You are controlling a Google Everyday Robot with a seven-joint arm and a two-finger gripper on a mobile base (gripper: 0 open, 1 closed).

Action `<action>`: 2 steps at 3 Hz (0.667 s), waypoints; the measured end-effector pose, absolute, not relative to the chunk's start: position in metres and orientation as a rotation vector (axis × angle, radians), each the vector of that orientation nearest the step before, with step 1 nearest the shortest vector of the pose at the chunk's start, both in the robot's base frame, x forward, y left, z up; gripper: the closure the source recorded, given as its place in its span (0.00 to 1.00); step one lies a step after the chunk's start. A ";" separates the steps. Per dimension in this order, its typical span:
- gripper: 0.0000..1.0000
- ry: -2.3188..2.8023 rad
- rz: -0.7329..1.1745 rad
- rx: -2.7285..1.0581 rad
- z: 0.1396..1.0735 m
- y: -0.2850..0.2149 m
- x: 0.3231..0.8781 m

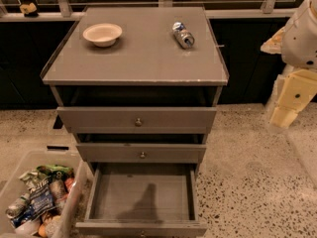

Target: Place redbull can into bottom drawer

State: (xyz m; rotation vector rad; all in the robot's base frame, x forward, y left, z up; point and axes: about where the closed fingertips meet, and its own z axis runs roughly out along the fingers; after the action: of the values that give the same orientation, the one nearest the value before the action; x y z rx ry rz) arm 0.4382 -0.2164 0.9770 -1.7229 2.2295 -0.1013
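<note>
The redbull can lies on its side on the grey cabinet top, towards the back right. The bottom drawer is pulled out at the cabinet's foot, and nothing lies on its flat grey floor. My gripper, cream-yellow below a white arm, hangs at the right edge of the view. It is beside the cabinet and higher than its top, well to the right of the can and apart from it. It holds nothing that I can see.
A round cream bowl stands on the cabinet top at the back left. Two closed drawer fronts with round knobs sit above the open drawer. A clear bin with colourful snack packets stands on the speckled floor at the lower left.
</note>
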 end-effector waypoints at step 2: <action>0.00 2.206 -0.085 -1.735 0.978 -0.215 0.447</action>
State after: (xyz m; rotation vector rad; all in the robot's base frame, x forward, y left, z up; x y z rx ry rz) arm 0.4468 -0.2148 0.9775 -1.7354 2.2058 -0.0853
